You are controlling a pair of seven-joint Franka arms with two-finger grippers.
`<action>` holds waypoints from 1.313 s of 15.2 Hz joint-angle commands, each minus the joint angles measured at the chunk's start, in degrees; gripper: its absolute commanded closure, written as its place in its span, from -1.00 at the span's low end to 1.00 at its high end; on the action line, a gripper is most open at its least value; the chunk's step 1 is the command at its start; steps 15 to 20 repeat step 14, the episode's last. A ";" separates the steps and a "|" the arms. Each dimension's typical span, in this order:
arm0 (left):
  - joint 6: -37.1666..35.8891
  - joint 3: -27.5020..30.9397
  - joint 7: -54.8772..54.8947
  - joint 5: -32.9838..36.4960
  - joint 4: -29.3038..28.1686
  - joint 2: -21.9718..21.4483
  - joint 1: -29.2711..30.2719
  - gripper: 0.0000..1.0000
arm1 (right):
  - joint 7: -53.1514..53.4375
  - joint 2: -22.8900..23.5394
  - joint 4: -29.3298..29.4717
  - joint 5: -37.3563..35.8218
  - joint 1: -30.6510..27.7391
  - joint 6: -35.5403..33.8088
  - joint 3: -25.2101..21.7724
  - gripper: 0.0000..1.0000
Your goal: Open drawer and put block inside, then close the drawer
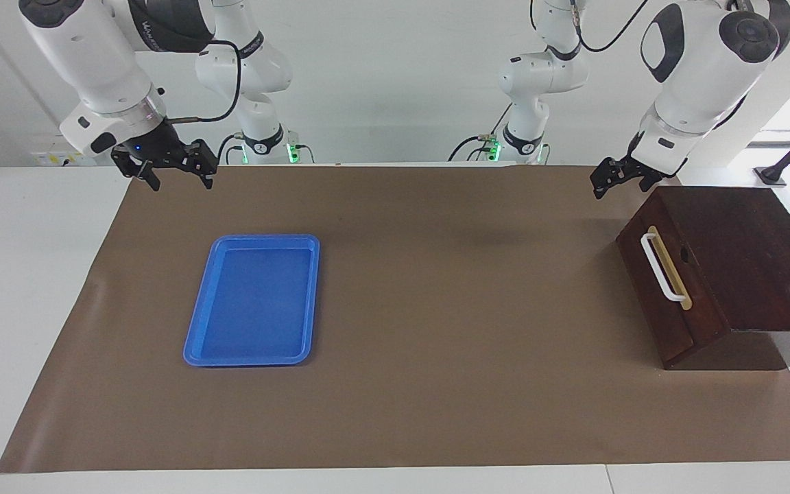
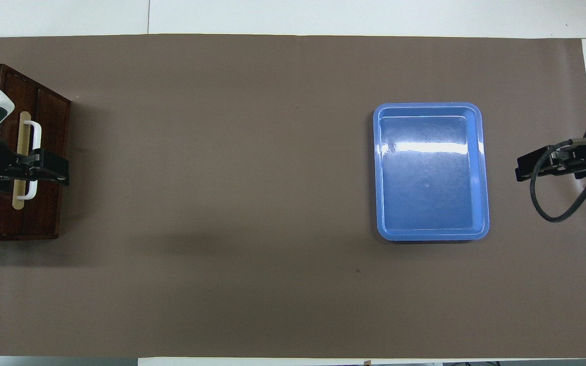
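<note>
Left gripper (image 1: 614, 180) — raised in the air beside the dark wooden box (image 1: 745, 261), over the mat near the box's corner closest to the robots. Fingers spread apart, nothing between them. In the overhead view the same gripper (image 2: 51, 168) overlaps the handle without touching it.

Right gripper (image 1: 174, 168) — hanging over the edge of the mat at the right arm's end of the table, well apart from the box. Fingers apart, holding nothing. The arm waits there.

Drawer (image 1: 662, 288) — set in the box at the left arm's end of the table. Pushed fully in; its dark brown front sits flush with the box face and looks toward the middle of the table.

Handle (image 1: 662, 267) — white bar on a tan strip, running across the drawer front. Untouched by either gripper.

Block — not visible in either view; its place cannot be told.

Blue tray (image 1: 193, 343) — flat, lying on the mat well apart from the box, toward the right arm's end of the table. Its interior shows only bare plastic.

Brown mat (image 1: 436, 343) — covers most of the tabletop; box and tray both rest on it.
</note>
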 commanded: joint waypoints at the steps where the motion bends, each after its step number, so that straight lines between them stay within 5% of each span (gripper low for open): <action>1: -0.70 0.15 1.05 -1.06 1.18 -0.19 0.48 -1.00 | -1.67 -0.58 -0.42 -1.43 -1.10 0.70 0.78 -1.00; 20: -2.20 2.26 3.42 -1.06 1.36 -0.54 -0.05 -1.00 | -1.67 -0.58 -0.42 -1.43 -1.19 0.70 0.69 -1.00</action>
